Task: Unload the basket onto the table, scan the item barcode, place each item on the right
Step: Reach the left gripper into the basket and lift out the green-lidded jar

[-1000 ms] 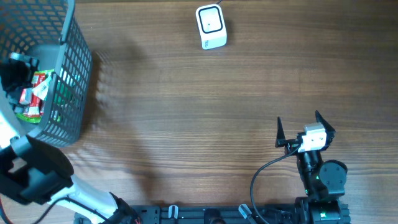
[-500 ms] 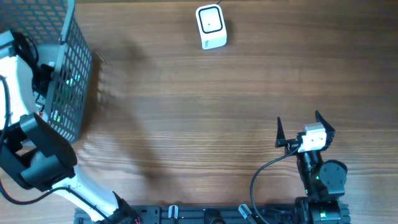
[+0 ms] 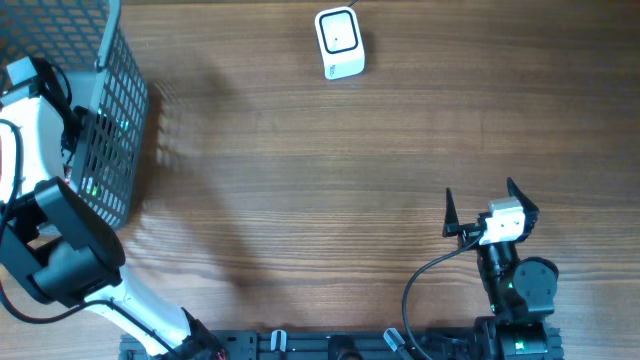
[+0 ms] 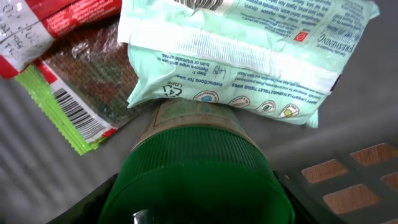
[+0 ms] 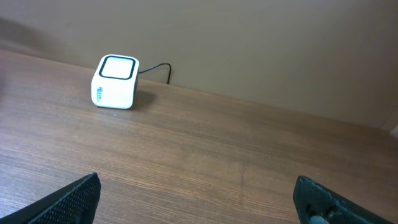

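Left wrist view: left claw (image 4: 195, 210) flanks the rigid, likely slippery green cap (image 4: 196, 171), best held there, closure unclear; right claw (image 5: 199, 199) gapes empty.

Left arm (image 3: 30, 140) has swung in from the frame's left edge and down into the plastic basket (image 3: 118, 110): 1 s ago only its elbow and the black left gripper (image 4: 198, 200) over the basket showed from overhead, now the white link covers the red-and-white packets (image 4: 37, 28) seen then and the gripper is hidden under the wrist. Since 0.5 s ago just 1 small shift, wrist block nudged slightly right and down, elbow a touch lower over the counter (image 3: 330, 200).
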Available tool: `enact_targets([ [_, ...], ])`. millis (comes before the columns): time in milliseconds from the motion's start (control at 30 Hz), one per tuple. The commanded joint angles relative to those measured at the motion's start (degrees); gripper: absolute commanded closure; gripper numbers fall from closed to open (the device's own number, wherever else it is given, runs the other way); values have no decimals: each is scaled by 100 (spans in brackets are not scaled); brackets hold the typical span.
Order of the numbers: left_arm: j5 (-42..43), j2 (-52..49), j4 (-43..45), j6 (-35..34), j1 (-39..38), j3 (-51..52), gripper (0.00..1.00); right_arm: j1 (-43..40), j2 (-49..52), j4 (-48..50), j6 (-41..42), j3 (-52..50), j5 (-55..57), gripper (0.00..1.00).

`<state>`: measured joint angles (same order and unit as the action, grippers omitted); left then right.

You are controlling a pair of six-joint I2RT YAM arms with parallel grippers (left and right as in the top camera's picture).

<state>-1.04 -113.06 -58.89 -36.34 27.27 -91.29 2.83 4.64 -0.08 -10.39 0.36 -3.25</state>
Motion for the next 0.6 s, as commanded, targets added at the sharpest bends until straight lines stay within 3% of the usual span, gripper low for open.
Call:
enact_targets([
  [0,-57,164,35,-11,24,-173,40,-22,-7,15,-11,0,-81,0],
  [200,-52,1392,-151,-13,120,-1174,39,-22,-7,15,-13,0,-81,0],
  [367,0,2599,-26,-13,57,-1224,39,-22,-7,13,-11,0,-81,0],
  [467,15,3296,46,-13,-435,-1224,38,-22,-7,13,-9,0,-81,0],
  [567,7,3576,-26,-9,-1451,-1224,38,-22,-7,13,-13,0,-81,0],
])
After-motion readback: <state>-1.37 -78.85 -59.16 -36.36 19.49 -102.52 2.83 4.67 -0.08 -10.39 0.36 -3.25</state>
